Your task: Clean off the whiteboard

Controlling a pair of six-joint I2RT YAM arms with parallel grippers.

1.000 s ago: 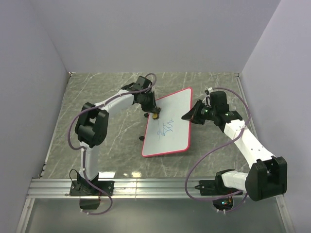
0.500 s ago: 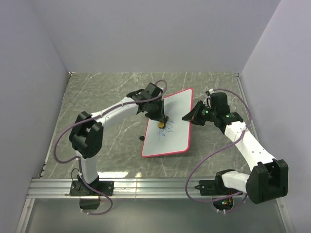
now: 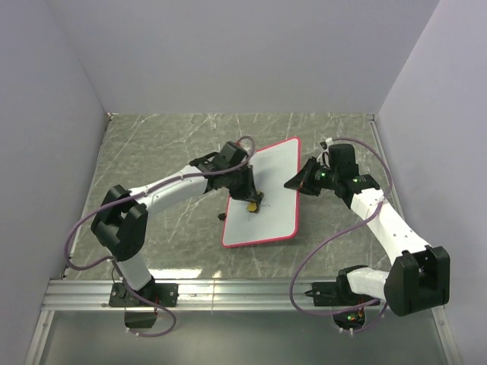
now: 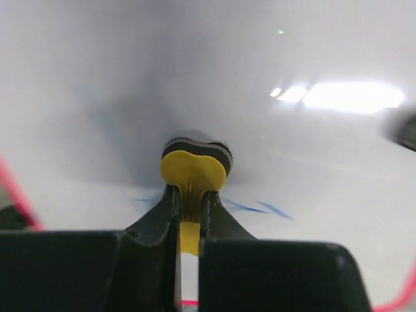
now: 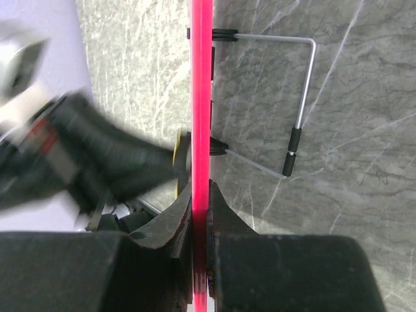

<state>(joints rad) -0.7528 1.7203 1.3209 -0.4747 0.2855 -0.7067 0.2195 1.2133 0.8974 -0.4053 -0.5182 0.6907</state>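
Observation:
The whiteboard, white with a red-pink rim, lies tilted in the middle of the table. My left gripper is shut on the small yellow eraser and presses it on the board's lower middle. Faint blue marks show beside the eraser in the left wrist view. My right gripper is shut on the board's right rim, which shows edge-on as a red strip between the fingers in the right wrist view.
A wire stand with black tips hangs under the board. A small black clip sits at the board's left edge. Grey marble table, purple walls around, a metal rail at the near edge.
My left gripper has slid the eraser down the board toward the near edge, across the blue scribbles. Most of the scribbles are gone. The right gripper has kept its hold.

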